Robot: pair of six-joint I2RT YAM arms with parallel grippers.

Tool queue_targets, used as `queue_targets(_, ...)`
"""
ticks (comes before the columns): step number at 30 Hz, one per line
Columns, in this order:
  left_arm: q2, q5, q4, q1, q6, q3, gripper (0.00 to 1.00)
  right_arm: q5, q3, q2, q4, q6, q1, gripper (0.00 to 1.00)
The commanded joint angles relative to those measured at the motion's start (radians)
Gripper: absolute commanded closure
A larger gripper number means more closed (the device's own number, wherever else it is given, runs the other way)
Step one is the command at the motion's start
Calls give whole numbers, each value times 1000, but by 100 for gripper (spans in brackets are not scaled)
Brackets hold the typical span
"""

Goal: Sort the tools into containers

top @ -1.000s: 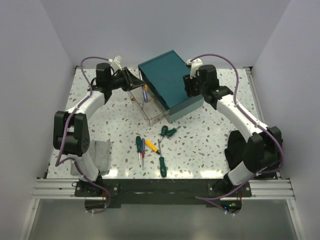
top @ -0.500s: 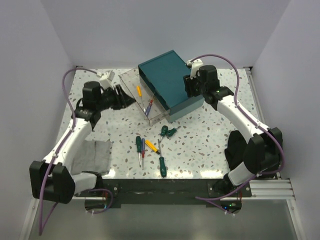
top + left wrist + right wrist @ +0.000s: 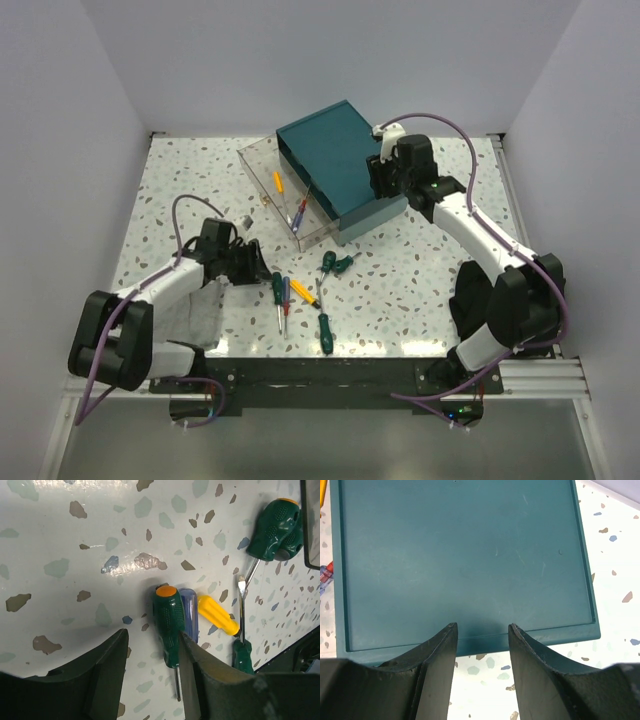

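Observation:
The teal box point(image 3: 340, 165) stands at the back of the table, with one clear drawer point(image 3: 262, 163) pulled out to its left. A yellow screwdriver point(image 3: 277, 182) and a red-and-blue one point(image 3: 299, 213) lie in the drawer. Several screwdrivers lie on the table: green point(image 3: 277, 288), blue point(image 3: 285, 295), yellow point(image 3: 303, 292) and more green ones point(image 3: 324, 333) point(image 3: 328, 262). My left gripper point(image 3: 255, 267) is open and low. In the left wrist view point(image 3: 152, 650) the green screwdriver point(image 3: 170, 622) lies between its fingers, against the right finger point(image 3: 200, 680). My right gripper point(image 3: 378, 182) is open at the box's right edge point(image 3: 465, 555).
A grey folded cloth point(image 3: 195, 310) lies at the front left under my left arm. White walls close in the table at the back and sides. In the left wrist view the blue handle point(image 3: 189, 611) and yellow handle point(image 3: 217, 615) lie just right of the green one.
My left arm has pulled away from the open drawer and swung down to the front, to the green screwdriver. The right arm has not moved.

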Motion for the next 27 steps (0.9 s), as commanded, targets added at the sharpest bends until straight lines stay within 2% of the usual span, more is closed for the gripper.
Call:
queue_targets(1, 54, -6, 59, -18, -43, 48, 51, -5, -5, -17, 29, 15, -1, 51)
queue_targets(7, 140, -84, 13, -75, -56, 121, 51, -5, -28, -37, 32, -3, -2, 51)
queue_targets(14, 189, -170, -64, -99, -80, 130, 52, 3, -51, -64, 37, -20, -1, 51)
queue_targets(19, 176, -274, -121, -98, -34, 107, 57, 9, -49, -61, 40, -26, -2, 51)
queue_targets(25, 157, -256, -121, -96, -23, 92, 64, 9, -34, -46, 43, -25, -4, 51)
queue_targets(26, 157, -224, -115, -87, -19, 92, 71, 10, -32, -44, 42, -25, -4, 51)
queue_targets(27, 151, -200, -106, -76, -11, 93, 93, 9, -26, -43, 40, -26, -4, 51)
